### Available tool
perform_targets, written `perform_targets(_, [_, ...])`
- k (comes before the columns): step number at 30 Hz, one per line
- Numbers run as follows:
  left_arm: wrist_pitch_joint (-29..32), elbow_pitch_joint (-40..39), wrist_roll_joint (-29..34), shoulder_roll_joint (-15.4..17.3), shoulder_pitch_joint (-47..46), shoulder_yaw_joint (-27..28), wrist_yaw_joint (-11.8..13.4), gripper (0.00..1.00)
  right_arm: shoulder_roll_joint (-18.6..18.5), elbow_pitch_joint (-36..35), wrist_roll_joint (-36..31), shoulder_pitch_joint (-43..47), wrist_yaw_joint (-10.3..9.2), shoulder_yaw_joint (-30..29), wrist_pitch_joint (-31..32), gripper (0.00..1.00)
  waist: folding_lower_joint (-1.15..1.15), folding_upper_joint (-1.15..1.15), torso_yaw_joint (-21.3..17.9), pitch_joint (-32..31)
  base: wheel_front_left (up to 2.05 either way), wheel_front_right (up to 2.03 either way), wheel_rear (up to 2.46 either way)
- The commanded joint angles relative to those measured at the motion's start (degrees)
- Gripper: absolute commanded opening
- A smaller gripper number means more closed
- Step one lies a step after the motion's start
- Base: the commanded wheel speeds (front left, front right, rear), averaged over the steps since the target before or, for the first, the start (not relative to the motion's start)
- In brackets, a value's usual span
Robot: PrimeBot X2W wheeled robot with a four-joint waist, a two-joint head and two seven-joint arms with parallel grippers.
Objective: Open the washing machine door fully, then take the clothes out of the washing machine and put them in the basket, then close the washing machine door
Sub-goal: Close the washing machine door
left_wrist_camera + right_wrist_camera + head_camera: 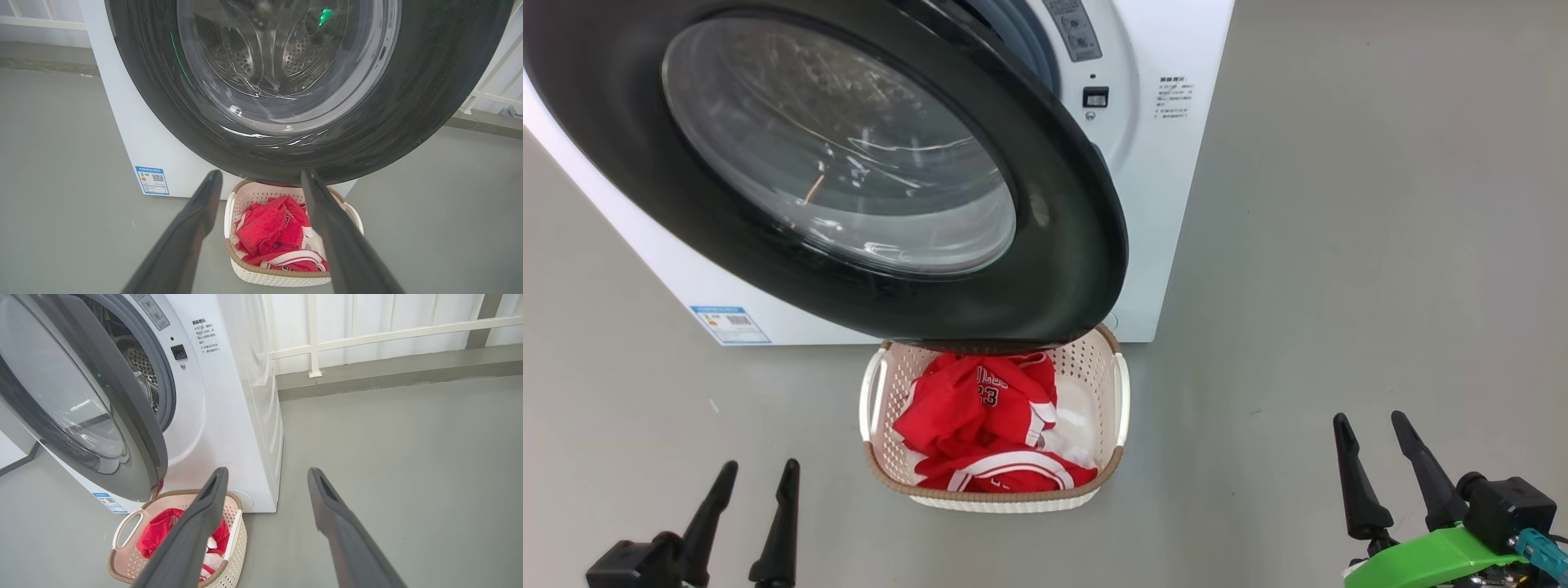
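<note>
Two grippers are at rest, low on either side of the scene: the left gripper (760,464) at the lower left and the right gripper (1369,416) at the lower right. Each has two long, dark, tapering fingers (1356,482) that point up and forward with a clear gap between them. Both are released and hold nothing, hanging above the grey floor (1339,286) well apart from everything else. A bright green part (1421,559) sits at the right wrist.

One washing machine (1176,204) stands ahead, a white, smooth-sided box. Its one washing machine door (1062,204) is round, with a wide glossy black rim around a bulging clear glass window (841,147). It stands swung partly out from the front. In the right wrist view the gap behind it shows the grey rubber gasket (165,396) and the perforated steel drum (139,361). One small blue label (729,324) sits at the machine's lower corner.

One basket (1086,367) stands on the floor just before the machine, its far end under the door's lower edge. It is a rounded rectangle of cream perforated plastic with a brown woven-look rim and two pale side handles. The clothes (964,408) lie crumpled inside it, bright red with white trim. One piece shows the number 23, but the number of pieces cannot be told.
</note>
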Motion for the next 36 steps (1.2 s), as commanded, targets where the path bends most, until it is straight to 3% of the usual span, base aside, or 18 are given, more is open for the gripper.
perform_targets(1, [-0.7,-1.4,0.8,0.9,-0.8,2.5,-0.3,1.00,-0.5,-1.3,0.0,-0.3,0.35,1.3,-0.4,1.00,0.00,0.00,0.0,0.1,0.00,0.00,0.00])
perform_targets(19, [-0.7,-2.5,2.0,0.5,-0.3,3.0,-0.3,1.00,-0.5,-1.4,-0.3,-0.4,0.35,1.4,-0.4,1.00,0.00,0.00,0.3,-0.3,0.00,0.00,0.00])
perform_targets(20, [-0.7,-2.5,2.1,0.5,-0.4,3.0,-0.3,1.00,-0.5,-1.4,-0.3,-0.4,0.35,1.5,-0.4,0.82,0.00,0.00,0.4,-0.4,0.00,0.00,0.00])
perform_targets(21, [-0.7,-2.5,2.1,0.4,-0.4,3.0,-0.3,1.00,-0.5,-1.5,-0.2,-0.5,0.35,1.7,-0.4,0.37,0.00,0.00,0.5,-0.4,0.00,0.00,0.00])
perform_targets(22, [-0.7,-2.5,2.2,0.4,-0.4,2.8,-0.3,1.00,-0.5,-1.5,0.0,-0.5,0.35,2.0,-0.4,0.10,0.00,0.00,0.7,-0.6,0.00,0.00,0.00])
perform_targets(23, [-0.7,-2.5,2.3,0.3,-0.5,2.6,-0.3,1.00,-0.5,-1.5,0.2,-0.5,0.35,2.4,-0.4,0.00,0.00,0.00,1.0,-0.7,0.00,0.00,0.00])
perform_targets(36, [-0.7,-3.7,4.0,-2.2,0.8,1.4,-0.3,1.00,-0.5,-0.2,0.5,-5.0,0.35,8.1,-0.4,0.00,0.00,0.00,6.9,-3.0,0.00,0.00,0.00])
